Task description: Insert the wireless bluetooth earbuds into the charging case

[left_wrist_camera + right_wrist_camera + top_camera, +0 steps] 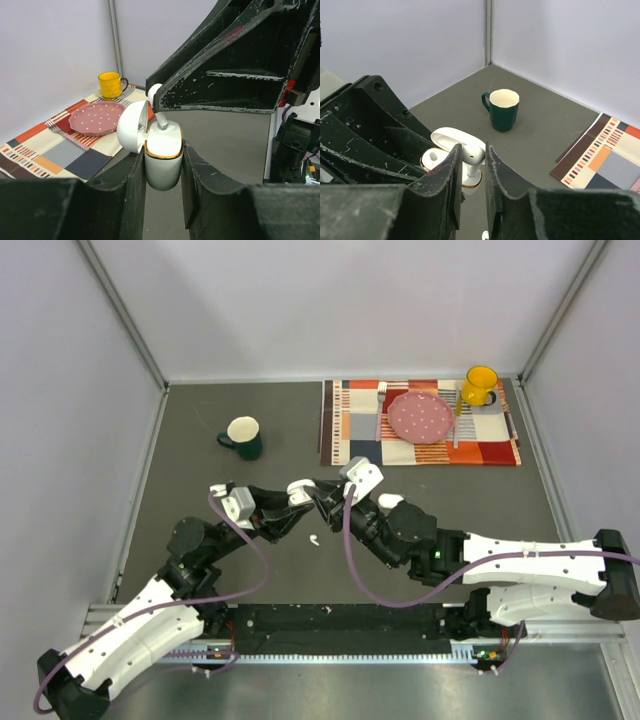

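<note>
The left arm reaches from the near-left corner high over the tabletop (pixel 200 480). Its left hand (pixel 301 496) is clenched on the white charging case (pixel 163 159), which it holds upright with the lid swung open. Meeting it from the right, the right hand (pixel 333 496) pinches one earbud (pixel 473 153), stem pointing down into the case's open top. A second earbud (pixel 313 539) lies on the tabletop just below both hands, toward the arm bases.

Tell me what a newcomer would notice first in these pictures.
Mid-table, the left hand grips an open white case upright, and the right hand holds an earbud with its stem at the case's opening. Then the striped mat at the far right, bearing a pink plate and yellow mug.
</note>
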`<state>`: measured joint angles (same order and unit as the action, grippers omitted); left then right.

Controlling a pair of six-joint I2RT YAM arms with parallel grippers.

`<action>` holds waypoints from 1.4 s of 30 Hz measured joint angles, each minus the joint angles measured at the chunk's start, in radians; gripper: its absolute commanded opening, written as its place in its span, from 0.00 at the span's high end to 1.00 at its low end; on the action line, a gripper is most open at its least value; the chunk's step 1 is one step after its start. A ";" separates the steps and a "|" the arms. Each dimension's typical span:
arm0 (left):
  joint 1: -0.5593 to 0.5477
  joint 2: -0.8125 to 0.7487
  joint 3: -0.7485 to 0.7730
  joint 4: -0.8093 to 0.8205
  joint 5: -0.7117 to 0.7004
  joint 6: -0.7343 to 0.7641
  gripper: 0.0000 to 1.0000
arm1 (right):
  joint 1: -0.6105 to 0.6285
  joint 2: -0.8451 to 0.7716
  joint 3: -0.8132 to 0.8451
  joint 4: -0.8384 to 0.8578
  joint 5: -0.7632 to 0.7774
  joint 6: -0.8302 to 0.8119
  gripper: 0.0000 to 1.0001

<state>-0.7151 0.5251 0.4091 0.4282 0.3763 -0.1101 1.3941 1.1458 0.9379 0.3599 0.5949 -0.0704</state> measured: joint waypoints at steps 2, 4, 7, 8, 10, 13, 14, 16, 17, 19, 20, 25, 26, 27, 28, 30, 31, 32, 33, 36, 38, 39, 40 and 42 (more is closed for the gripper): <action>0.000 0.000 0.000 0.001 0.000 0.000 1.00 | 0.000 0.002 0.000 0.000 0.006 -0.001 1.00; -0.001 0.000 0.000 0.005 0.000 -0.003 1.00 | 0.000 0.002 0.000 -0.001 0.007 -0.002 1.00; -0.001 -0.002 0.000 0.006 0.000 -0.006 1.00 | 0.000 0.002 0.000 -0.001 0.006 -0.002 1.00; -0.001 -0.005 0.000 0.006 -0.001 -0.008 1.00 | 0.000 0.002 0.000 -0.003 0.005 -0.002 1.00; -0.001 -0.006 0.000 0.006 -0.004 -0.011 1.00 | 0.000 0.002 0.000 -0.005 0.004 -0.001 1.00; -0.002 -0.006 0.000 0.005 -0.012 -0.016 1.00 | 0.001 0.003 0.000 -0.010 0.003 -0.005 1.00; -0.003 -0.008 0.000 0.005 -0.017 -0.018 1.00 | 0.002 0.003 0.000 -0.011 0.003 -0.008 1.00; -0.003 -0.016 -0.005 0.005 -0.026 -0.019 1.00 | 0.005 0.003 0.001 -0.017 0.003 -0.010 1.00; -0.004 -0.020 -0.007 0.004 -0.031 -0.019 1.00 | 0.005 0.002 0.001 -0.020 0.002 -0.012 1.00; -0.004 -0.024 -0.008 -0.002 -0.043 -0.021 1.00 | 0.006 0.003 0.001 -0.027 0.002 -0.015 1.00; -0.004 -0.026 -0.008 -0.003 -0.050 -0.022 1.00 | 0.007 0.003 0.001 -0.031 0.001 -0.016 1.00; -0.006 -0.026 -0.008 -0.004 -0.056 -0.027 1.00 | 0.011 0.009 0.014 -0.061 0.001 -0.018 1.00; -0.006 -0.026 -0.008 -0.004 -0.056 -0.027 1.00 | 0.011 0.010 0.016 -0.063 0.001 -0.018 1.00; -0.006 -0.026 -0.008 -0.004 -0.056 -0.027 1.00 | 0.011 0.011 0.018 -0.066 0.001 -0.018 1.00; -0.006 -0.026 -0.008 -0.003 -0.056 -0.027 1.00 | 0.011 0.013 0.021 -0.069 0.001 -0.019 1.00; -0.006 -0.026 -0.008 -0.003 -0.055 -0.027 1.00 | 0.011 0.021 0.028 -0.075 -0.001 -0.019 1.00; -0.006 -0.025 -0.008 -0.003 -0.053 -0.027 1.00 | 0.011 0.023 0.031 -0.081 -0.004 -0.019 1.00; -0.006 -0.025 -0.008 -0.002 -0.053 -0.026 1.00 | 0.011 0.028 0.035 -0.086 -0.006 -0.019 1.00; -0.005 -0.025 -0.008 -0.003 -0.053 -0.026 1.00 | 0.011 0.034 0.041 -0.093 -0.005 -0.019 1.00; -0.005 -0.026 -0.008 -0.002 -0.057 -0.021 1.00 | 0.011 0.047 0.068 -0.122 -0.001 -0.015 0.92; -0.005 -0.026 -0.008 0.002 -0.060 -0.018 1.00 | 0.011 0.052 0.083 -0.142 0.002 -0.010 0.90; -0.005 -0.026 -0.008 0.002 -0.060 -0.017 1.00 | 0.011 0.053 0.087 -0.146 0.003 -0.005 0.89; -0.005 -0.026 -0.008 0.002 -0.060 -0.016 1.00 | 0.011 0.054 0.091 -0.152 0.005 -0.001 0.87; -0.005 -0.026 -0.008 0.003 -0.060 -0.013 1.00 | 0.011 0.054 0.093 -0.158 0.006 0.008 0.87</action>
<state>-0.7197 0.4995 0.4007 0.4309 0.3164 -0.1230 1.4052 1.1999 1.0306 0.2016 0.6010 -0.0628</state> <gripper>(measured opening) 0.338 0.194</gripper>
